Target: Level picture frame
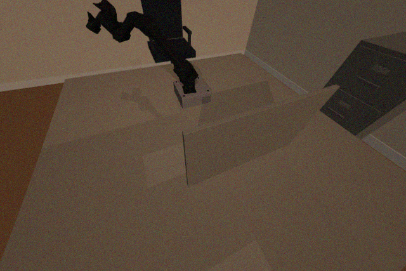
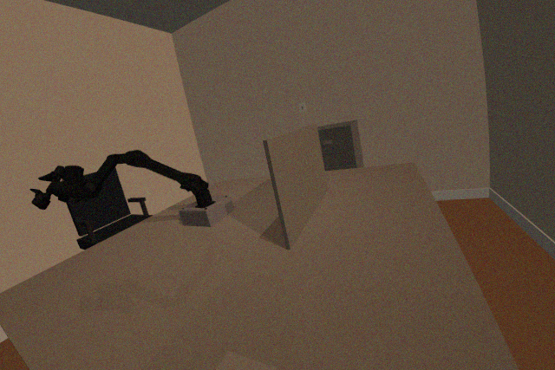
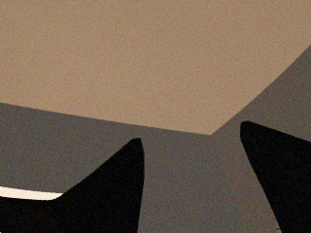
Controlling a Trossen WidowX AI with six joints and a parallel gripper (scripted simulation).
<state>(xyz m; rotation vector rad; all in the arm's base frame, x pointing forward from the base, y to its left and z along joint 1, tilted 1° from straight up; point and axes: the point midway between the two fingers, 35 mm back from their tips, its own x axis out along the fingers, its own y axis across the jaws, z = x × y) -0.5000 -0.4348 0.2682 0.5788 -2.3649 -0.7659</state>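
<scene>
The picture frame and the screw are not visible in any view. An upright wall panel (image 1: 242, 139) (image 2: 296, 173) stands on the table, and the top and exterior views show its side facing away from the arm; the side facing the arm is hidden. My gripper (image 1: 91, 7) (image 2: 35, 184) (image 3: 192, 138) is open and empty, its fingers partly apart. It is high up at the left of the top and exterior views, well away from the panel. The wrist view shows only room wall and ceiling between and above the fingertips.
The arm's base box (image 1: 193, 99) (image 2: 195, 217) sits on the table (image 1: 130, 222) (image 2: 358, 303) beside the panel. A dark office chair (image 1: 163, 15) (image 2: 102, 200) is behind the arm. A dark drawer cabinet (image 1: 366, 80) (image 2: 336, 146) stands beyond the table.
</scene>
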